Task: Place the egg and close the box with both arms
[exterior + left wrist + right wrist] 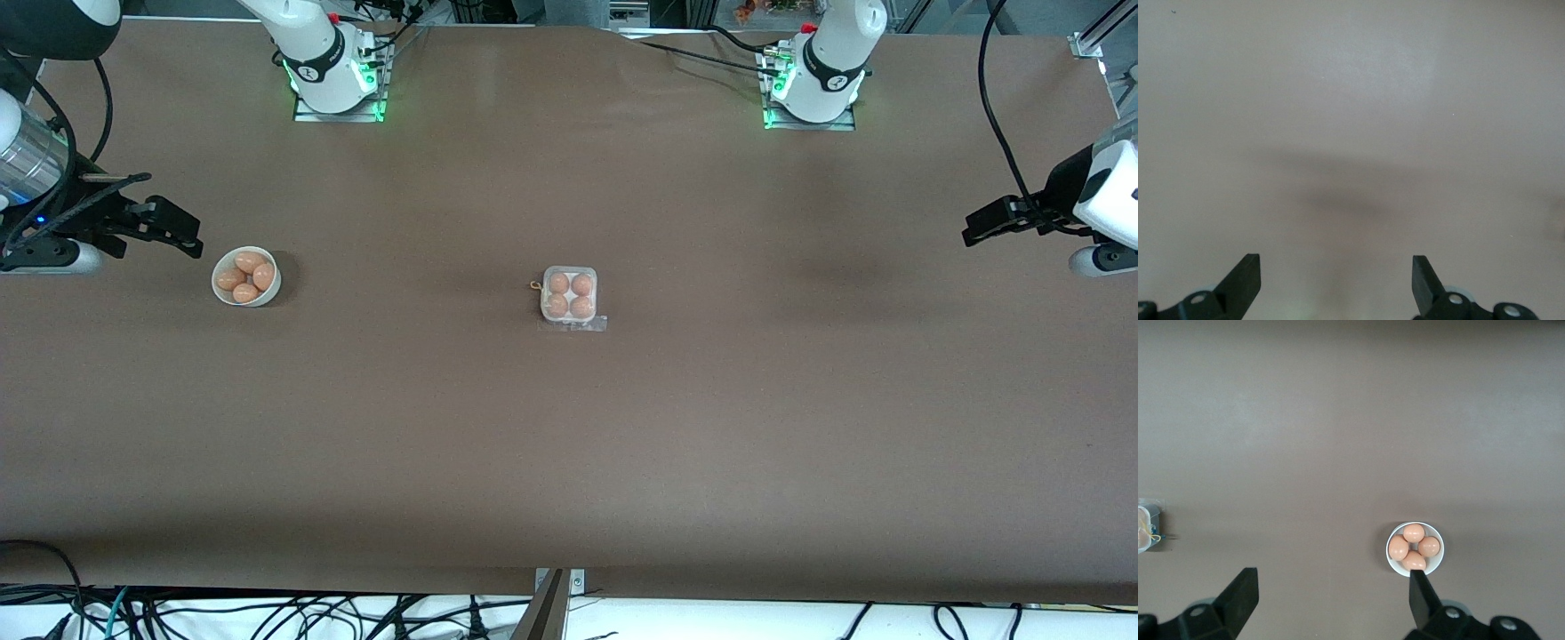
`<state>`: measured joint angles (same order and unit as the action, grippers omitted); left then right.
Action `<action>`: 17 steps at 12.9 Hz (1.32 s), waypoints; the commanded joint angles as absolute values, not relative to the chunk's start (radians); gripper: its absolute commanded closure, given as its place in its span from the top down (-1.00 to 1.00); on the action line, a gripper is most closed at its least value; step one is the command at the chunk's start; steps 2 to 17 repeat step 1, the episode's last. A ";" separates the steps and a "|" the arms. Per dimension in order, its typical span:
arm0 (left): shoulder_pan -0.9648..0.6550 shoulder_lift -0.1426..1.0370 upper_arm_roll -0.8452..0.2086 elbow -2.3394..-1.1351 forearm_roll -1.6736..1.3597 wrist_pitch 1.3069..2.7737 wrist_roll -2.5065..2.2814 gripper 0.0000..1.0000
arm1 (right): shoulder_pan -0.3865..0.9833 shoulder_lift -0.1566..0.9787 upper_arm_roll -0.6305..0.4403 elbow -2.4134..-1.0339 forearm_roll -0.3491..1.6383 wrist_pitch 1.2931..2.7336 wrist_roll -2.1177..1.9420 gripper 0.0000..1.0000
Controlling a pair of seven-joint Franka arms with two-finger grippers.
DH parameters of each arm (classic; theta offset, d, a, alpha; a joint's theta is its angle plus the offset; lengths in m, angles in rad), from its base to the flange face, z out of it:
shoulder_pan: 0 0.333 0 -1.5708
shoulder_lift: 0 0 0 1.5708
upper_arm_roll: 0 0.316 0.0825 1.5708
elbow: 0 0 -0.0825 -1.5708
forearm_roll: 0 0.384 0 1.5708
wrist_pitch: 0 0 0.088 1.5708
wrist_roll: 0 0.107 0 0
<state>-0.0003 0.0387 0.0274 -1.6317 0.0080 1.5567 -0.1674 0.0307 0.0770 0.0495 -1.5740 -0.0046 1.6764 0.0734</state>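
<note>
The box sits mid-table, every cell holding a brown egg; I cannot single out one as the task's egg. Its clear lid appears to lie down over them, and a clear flap rests on the table on the side nearer the camera. The box's edge also shows in the right wrist view. My right gripper hangs open and empty beside the white bowl, at the right arm's end of the table. My left gripper hangs open and empty over bare table at the left arm's end. Both wrist views show spread jaws, left and right.
A round white bowl with several brown eggs stands toward the right arm's end; the right wrist view shows it too. A small yellow loop lies against the box. Both arm bases stand along the table's back edge.
</note>
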 commanded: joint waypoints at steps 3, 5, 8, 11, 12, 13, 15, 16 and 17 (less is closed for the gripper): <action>0.005 0.032 0.021 -1.640 0.032 1.557 -0.141 1.00 | 0.031 0.072 0.054 -1.574 -0.015 1.671 0.078 1.00; 0.005 0.032 0.021 -1.640 0.032 1.557 -0.141 1.00 | 0.031 0.072 0.054 -1.574 -0.015 1.671 0.078 1.00; 0.005 0.032 0.021 -1.640 0.032 1.557 -0.141 1.00 | 0.031 0.072 0.054 -1.574 -0.015 1.671 0.078 1.00; 0.005 0.032 0.021 -1.640 0.032 1.557 -0.141 1.00 | 0.031 0.072 0.054 -1.574 -0.015 1.671 0.078 1.00; 0.005 0.032 0.021 -1.640 0.032 1.557 -0.141 1.00 | 0.031 0.072 0.054 -1.574 -0.015 1.671 0.078 1.00; 0.005 0.032 0.021 -1.640 0.032 1.557 -0.141 1.00 | 0.031 0.072 0.054 -1.574 -0.015 1.671 0.078 1.00; 0.005 0.032 0.021 -1.640 0.032 1.557 -0.141 1.00 | 0.031 0.072 0.054 -1.574 -0.015 1.671 0.078 1.00; 0.005 0.032 0.021 -1.640 0.032 1.557 -0.141 1.00 | 0.031 0.072 0.054 -1.574 -0.015 1.671 0.078 1.00; 0.005 0.032 0.021 -1.640 0.032 1.557 -0.141 1.00 | 0.031 0.072 0.054 -1.574 -0.015 1.671 0.078 1.00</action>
